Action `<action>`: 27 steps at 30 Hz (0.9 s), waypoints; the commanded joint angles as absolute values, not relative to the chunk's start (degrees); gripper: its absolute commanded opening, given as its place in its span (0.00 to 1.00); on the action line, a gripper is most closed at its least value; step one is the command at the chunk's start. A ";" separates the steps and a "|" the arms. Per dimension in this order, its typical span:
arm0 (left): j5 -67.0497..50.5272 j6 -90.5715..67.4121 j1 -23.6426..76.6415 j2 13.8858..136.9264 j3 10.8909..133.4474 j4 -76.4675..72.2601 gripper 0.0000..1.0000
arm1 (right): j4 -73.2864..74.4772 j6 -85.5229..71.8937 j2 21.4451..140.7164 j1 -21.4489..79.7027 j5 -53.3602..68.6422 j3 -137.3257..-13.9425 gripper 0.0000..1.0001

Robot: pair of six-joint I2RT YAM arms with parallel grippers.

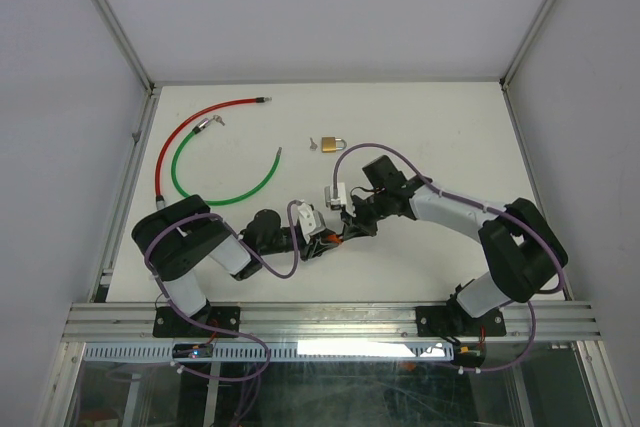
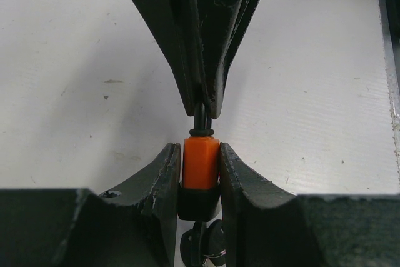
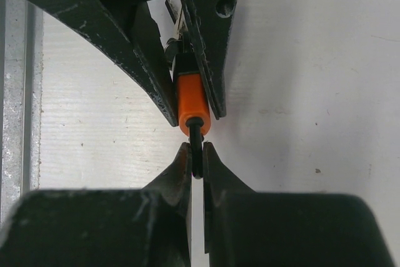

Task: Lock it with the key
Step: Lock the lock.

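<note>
Red cable [image 1: 185, 126] and green cable [image 1: 240, 196], curved side by side on the white table's [image 1: 440, 127] far-left part.

The padlock [image 1: 334, 141] is lying at the far middle of the table [image 1: 450, 127], with the key [image 1: 313, 144] just beside it on its left. Two cables are curving over the far left area, the longer cable [image 1: 176, 162] nesting inside the arc of the shorter cable [image 1: 215, 106], both well apart from the padlock. Nearer the arms, in front of the padlock, the left gripper [image 1: 325, 237] and right gripper [image 1: 350, 222] are meeting tip to tip. The left one is clamping a small block [image 2: 200, 164], and the right is pinching the thin rod [image 3: 196, 145] sticking out of it.
</note>
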State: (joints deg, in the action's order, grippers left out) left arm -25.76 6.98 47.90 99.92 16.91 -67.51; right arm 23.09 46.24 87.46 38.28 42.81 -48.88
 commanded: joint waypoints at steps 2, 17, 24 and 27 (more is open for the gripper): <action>-22.04 8.79 48.02 100.72 17.74 -70.97 0.00 | 13.63 41.16 87.87 42.98 51.72 -46.59 0.00; -23.52 9.36 48.02 103.15 16.09 -74.53 0.00 | 8.95 42.01 90.46 46.66 52.34 -43.70 0.00; -23.18 9.62 48.04 104.76 16.08 -75.33 0.00 | 6.81 39.02 92.79 48.13 50.53 -43.67 0.00; -23.39 9.75 48.04 105.25 16.01 -75.32 0.00 | 5.14 36.84 93.61 48.51 50.03 -43.68 0.00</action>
